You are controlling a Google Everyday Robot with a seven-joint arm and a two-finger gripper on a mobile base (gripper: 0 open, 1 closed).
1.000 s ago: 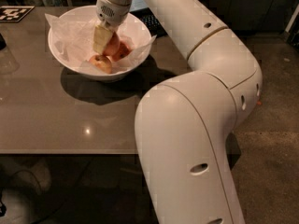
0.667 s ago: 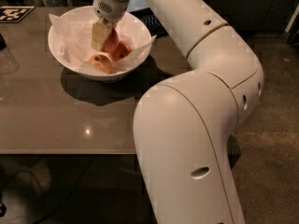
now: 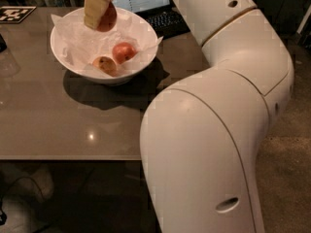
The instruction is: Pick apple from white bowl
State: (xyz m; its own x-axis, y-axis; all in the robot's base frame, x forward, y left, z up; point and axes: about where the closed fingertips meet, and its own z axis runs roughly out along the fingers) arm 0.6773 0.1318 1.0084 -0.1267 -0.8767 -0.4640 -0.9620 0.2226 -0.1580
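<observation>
Gripper [image 3: 99, 17]: two-finger pincer with tan pads at the top edge of the camera view, closed on the apple, over the far side of the bowl.
Apple [image 3: 108, 17]: large, round, orange-red fruit, clamped between the pads, up off the tissue and touching neither of the other fruits; one tan pad [image 3: 93, 8] covers its left side.
Bowl [image 3: 88, 74]: wide, round, glossy white bowl standing on the table, below the held apple.
Tissue [image 3: 80, 40]: crinkled white paper lining the bowl, its corners poking over the rim.
Small red apple [image 3: 124, 51]: deep-red, lying on the tissue toward the right of the bowl.
Small yellow-orange apple [image 3: 104, 64]: lying near the front of the bowl, just beside the red one.
Table [image 3: 58, 120]: smooth brown glossy top, with the bowl's shadow falling to its front and right.
Arm [image 3: 223, 106]: bulky white jointed robot arm filling the right half of the view, reaching up to the gripper.
Keyboard [image 3: 165, 21]: dark keys behind the bowl, to its right.
Marker [image 3: 12, 13]: black-and-white square tag flat on the far left of the table.
</observation>
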